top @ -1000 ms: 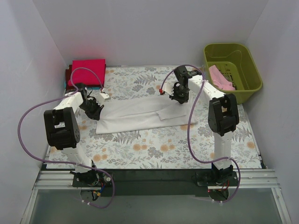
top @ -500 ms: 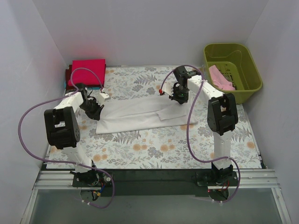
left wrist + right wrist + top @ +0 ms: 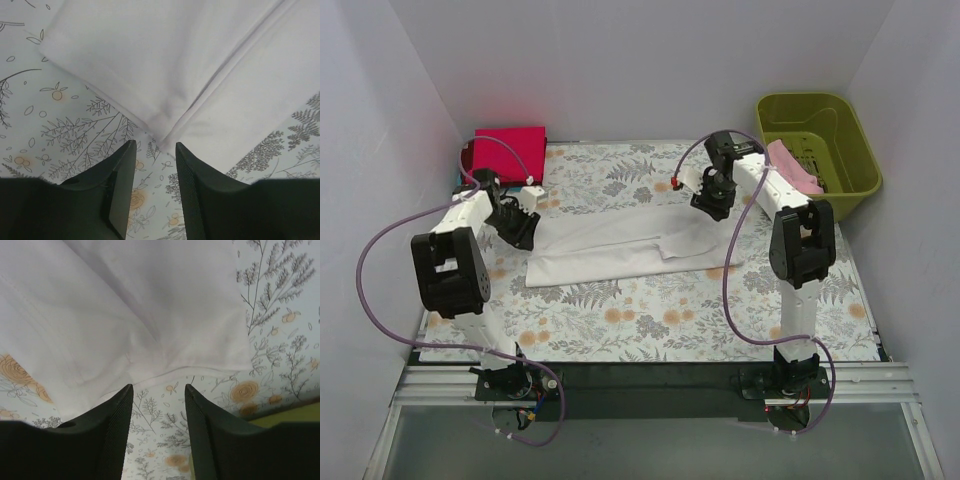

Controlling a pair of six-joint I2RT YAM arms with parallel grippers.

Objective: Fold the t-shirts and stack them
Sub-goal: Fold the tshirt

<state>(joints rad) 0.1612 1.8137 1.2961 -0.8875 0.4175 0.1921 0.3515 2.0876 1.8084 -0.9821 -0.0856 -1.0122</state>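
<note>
White t-shirt (image 3: 620, 245) lies on floral cloth (image 3: 650, 320), its edges just ahead of my left claw (image 3: 154, 145) and right claw (image 3: 159, 387); both gape apart, gripping nothing.

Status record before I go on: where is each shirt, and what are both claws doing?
white shirt: partly folded, flat on the floral mat, mid-table
red shirt: folded, far left corner
pink shirt: crumpled in the green basket, far right
left claw: open, empty, at the white shirt's left end
right claw: open, empty, at the white shirt's right end
stack: not yet made; the three shirts lie apart
</note>
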